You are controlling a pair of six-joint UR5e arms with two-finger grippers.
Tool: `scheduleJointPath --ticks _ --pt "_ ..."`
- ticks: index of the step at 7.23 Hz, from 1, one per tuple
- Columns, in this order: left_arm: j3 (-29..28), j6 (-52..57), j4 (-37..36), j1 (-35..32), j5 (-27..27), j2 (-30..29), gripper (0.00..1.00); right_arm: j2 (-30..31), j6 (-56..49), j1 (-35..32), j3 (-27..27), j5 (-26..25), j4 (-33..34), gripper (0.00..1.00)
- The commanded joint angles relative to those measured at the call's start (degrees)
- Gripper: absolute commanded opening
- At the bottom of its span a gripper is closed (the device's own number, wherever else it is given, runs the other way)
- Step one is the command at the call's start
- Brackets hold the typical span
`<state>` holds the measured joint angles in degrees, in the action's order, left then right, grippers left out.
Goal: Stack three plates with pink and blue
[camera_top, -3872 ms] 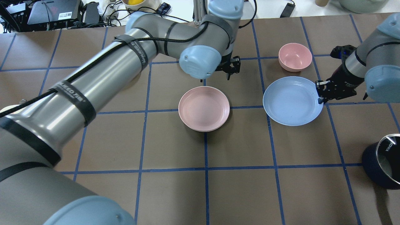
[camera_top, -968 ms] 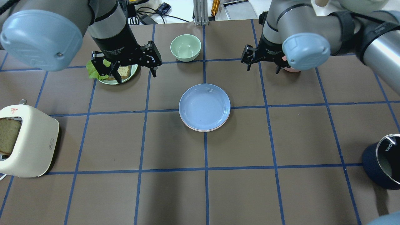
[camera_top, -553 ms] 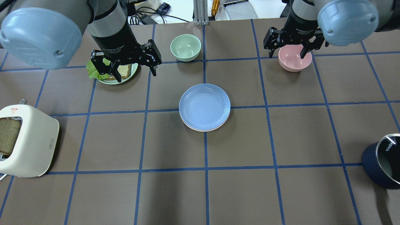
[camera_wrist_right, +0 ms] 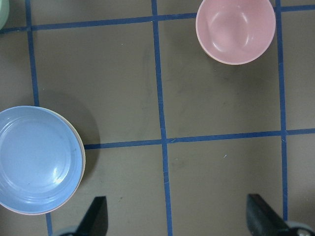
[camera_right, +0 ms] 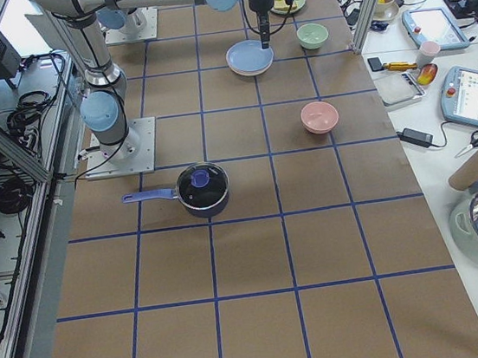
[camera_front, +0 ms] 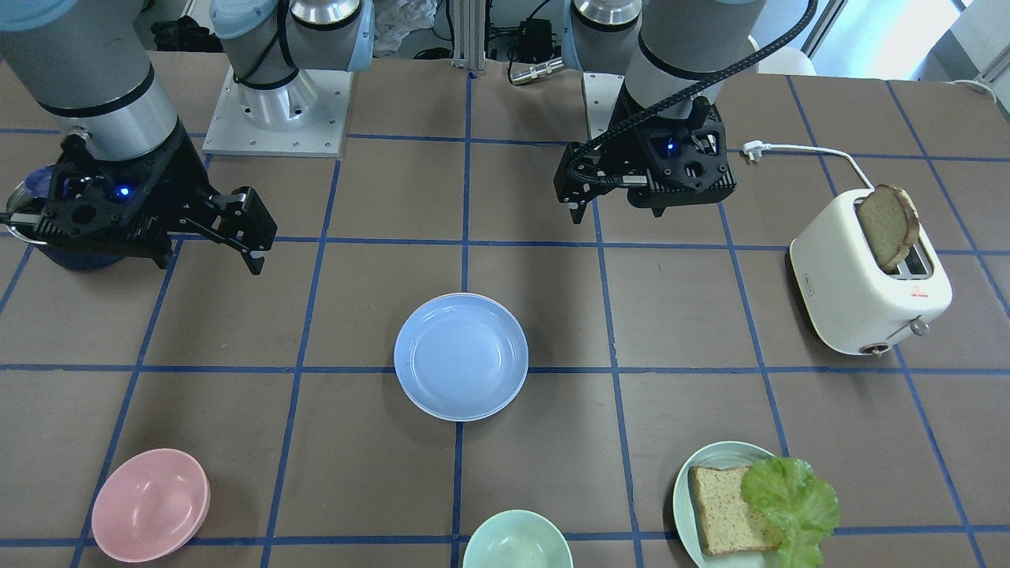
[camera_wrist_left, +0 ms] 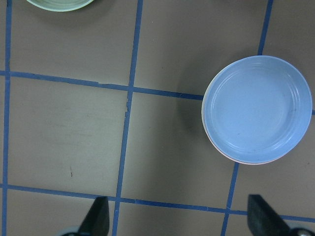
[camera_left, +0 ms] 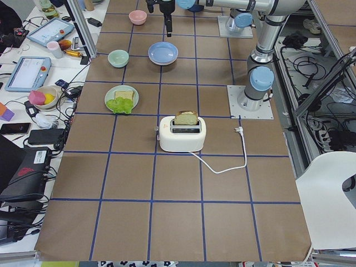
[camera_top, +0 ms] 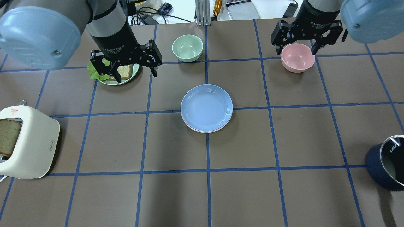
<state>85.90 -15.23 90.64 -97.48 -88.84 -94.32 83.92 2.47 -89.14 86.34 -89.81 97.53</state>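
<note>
The light blue plate lies on top of the stack at the table's middle. It also shows in the front view and in both wrist views. A thin edge of the pale pink plate peeks out under it. The cream-white plate is hidden. My left gripper hangs open and empty to the left of the stack, high over the table. My right gripper hangs open and empty high over the table, to the right of the stack.
A pink bowl stands at the back right and a pale green bowl at the back middle. A green plate with bread and lettuce is at the back left. A toaster stands at the left edge and a dark pot at the right edge.
The blue plate went from the right side onto the pink plate. Over the last second the right gripper, open, drew back and rightward high over the table. The left gripper barely moved.
</note>
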Motion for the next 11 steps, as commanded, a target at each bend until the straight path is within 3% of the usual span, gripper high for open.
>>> scheduleJointPath --ticks 1,9,11 --pt "0.0 2.4 0.2 0.9 0.2 0.2 1.0 0.0 0.0 -0.2 0.0 0.1 0.0 1.0" --pt "0.1 2.7 0.2 1.1 0.2 0.4 1.0 -0.7 0.5 -0.1 -0.2 0.1 -0.4 1.0" --pt "0.1 8.0 0.2 1.2 0.1 0.4 1.0 -0.5 0.7 -0.1 0.3 -0.1 -0.2 1.0"
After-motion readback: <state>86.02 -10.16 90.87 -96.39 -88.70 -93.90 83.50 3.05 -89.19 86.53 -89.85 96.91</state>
